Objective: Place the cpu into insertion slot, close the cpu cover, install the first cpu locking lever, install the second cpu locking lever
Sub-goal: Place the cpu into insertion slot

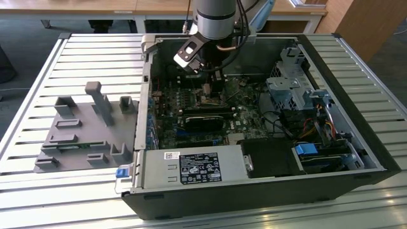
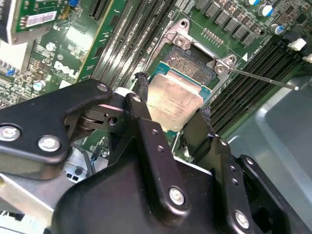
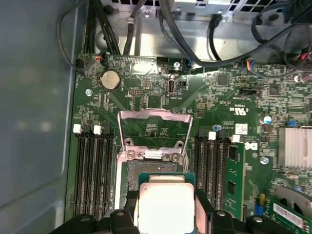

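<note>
Exterior view, setting: an open black computer case [image 1: 254,191] lies on the slatted table [image 1: 64,191]. A grey fixture [image 1: 83,129] sits at the exterior view's left.
Exterior view, arm: it reaches down into the case. The pincer [image 1: 213,95] hangs over the green motherboard [image 1: 248,112], just above the long black block [image 1: 203,121].
Second wrist view, pincer: the pincer [image 2: 171,97] is clenched on the cpu [image 2: 178,107], with a black finger [image 2: 141,92] pressed to each of two opposite edges.
Second wrist view, cpu: its silvery top faces up and it overlaps part of the insertion slot [image 2: 190,66]. I cannot tell whether it touches the slot.
Second wrist view, lever: a thin locking lever [image 2: 263,78] juts free from a corner of the slot.
First wrist view, cpu: the cpu [image 3: 165,207] sits between the black fingers [image 3: 202,204], partly over the insertion slot [image 3: 156,170].
First wrist view, cover: the cpu cover [image 3: 155,114] is swung open beyond the slot, and green board shows through its window.
First wrist view, surroundings: black memory slots [image 3: 90,170] flank the slot.
</note>
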You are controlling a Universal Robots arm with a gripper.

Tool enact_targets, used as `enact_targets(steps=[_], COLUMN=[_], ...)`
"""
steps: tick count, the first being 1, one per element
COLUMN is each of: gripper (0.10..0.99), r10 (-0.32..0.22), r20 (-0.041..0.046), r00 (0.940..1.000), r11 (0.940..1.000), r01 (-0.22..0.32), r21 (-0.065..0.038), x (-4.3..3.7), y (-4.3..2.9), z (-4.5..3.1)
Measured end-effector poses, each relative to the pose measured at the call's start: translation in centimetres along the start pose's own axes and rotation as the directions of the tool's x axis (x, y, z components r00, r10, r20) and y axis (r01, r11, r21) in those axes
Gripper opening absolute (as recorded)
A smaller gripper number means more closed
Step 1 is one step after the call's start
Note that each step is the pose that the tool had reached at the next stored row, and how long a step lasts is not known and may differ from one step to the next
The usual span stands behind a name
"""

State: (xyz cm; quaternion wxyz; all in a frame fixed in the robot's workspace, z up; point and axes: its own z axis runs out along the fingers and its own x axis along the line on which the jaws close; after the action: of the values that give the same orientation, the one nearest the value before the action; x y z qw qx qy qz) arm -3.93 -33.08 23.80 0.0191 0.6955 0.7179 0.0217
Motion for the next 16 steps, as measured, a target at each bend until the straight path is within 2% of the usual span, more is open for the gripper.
enact_targets(steps=[8, 16], gripper=[0.541, 0.541], r10=[0.028, 0.019], r20=[0.0016, 0.0011], r00=[0.9996, 0.9998], r11=[0.9996, 0.9998], r01=[-0.028, -0.019], r21=[0.000, 0.000], x=[0.17, 0.35], y=[-0.06, -0.15], z=[1.01, 2.12])
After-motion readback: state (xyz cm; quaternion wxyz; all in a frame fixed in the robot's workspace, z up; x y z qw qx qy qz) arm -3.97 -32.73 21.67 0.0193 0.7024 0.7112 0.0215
